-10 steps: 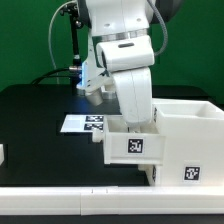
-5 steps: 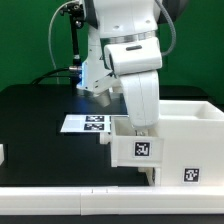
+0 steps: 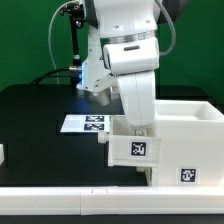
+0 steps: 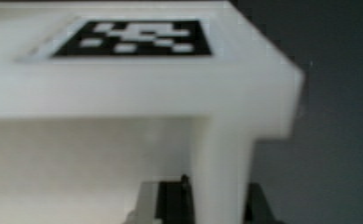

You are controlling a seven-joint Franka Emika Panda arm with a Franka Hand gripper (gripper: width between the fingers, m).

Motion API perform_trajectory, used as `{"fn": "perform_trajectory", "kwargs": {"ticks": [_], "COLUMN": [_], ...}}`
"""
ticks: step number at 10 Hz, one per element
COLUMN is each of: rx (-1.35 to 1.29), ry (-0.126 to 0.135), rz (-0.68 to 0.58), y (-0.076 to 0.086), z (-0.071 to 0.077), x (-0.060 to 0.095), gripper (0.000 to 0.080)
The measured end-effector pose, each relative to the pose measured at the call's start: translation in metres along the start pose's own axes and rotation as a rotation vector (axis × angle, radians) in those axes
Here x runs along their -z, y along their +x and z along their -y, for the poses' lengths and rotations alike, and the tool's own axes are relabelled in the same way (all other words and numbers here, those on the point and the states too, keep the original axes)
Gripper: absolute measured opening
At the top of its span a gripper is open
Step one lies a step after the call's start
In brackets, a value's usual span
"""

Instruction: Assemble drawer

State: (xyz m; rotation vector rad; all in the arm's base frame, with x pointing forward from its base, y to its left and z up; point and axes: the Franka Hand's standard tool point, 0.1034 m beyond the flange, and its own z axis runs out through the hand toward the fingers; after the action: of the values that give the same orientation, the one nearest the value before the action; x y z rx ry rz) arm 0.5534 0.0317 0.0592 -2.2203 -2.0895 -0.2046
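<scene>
Arm (image 3: 125,40): white, upright, wrist pointing straight down. Gripper (image 4: 210,200): dark fingers (image 4: 167,203) closed below wrist, clamping thin wall.

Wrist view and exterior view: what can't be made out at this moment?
- Gripper, exterior view: the arm's own body covers the fingertips.
- Tray, wrist view: blurred, cut off by the edges; only one tag shows.
- Casing, exterior view: cut off at the right edge, its inside unseen.
- Marker board: partly behind the tray.

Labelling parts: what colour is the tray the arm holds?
White, with a black-and-white square tag; the tray shows best in the exterior view.
</scene>
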Motion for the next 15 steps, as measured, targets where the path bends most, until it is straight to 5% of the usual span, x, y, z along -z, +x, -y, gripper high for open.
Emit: {"fn": "perform_trajectory", "kwargs": {"ticks": [1, 2, 4, 5, 6, 10, 12, 15], "rx": [-0.001, -0.002, -0.003, -0.004, -0.005, 0.013, 0.028, 0.065], "ry": [0.0, 0.001, 0.002, 0.0, -0.011, -0.016, 0.005, 0.027], "rz": [0.0, 0.0, 0.001, 0.001, 0.006, 0.047, 0.062, 0.053], "y": [-0.001, -0.001, -0.002, -0.003, -0.005, -0.016, -0.038, -0.077], "z": [0.0, 0.0, 0.0, 0.0, -0.004, -0.016, -0.017, -0.007], "x": [0.0, -0.001, -0.001, 0.0, 0.006, 0.043, 0.053, 0.044], "gripper": [0.0123, 0.0123, 0.0518, 0.0518, 0.062, 0.0649, 0.0649, 0.0649]}}
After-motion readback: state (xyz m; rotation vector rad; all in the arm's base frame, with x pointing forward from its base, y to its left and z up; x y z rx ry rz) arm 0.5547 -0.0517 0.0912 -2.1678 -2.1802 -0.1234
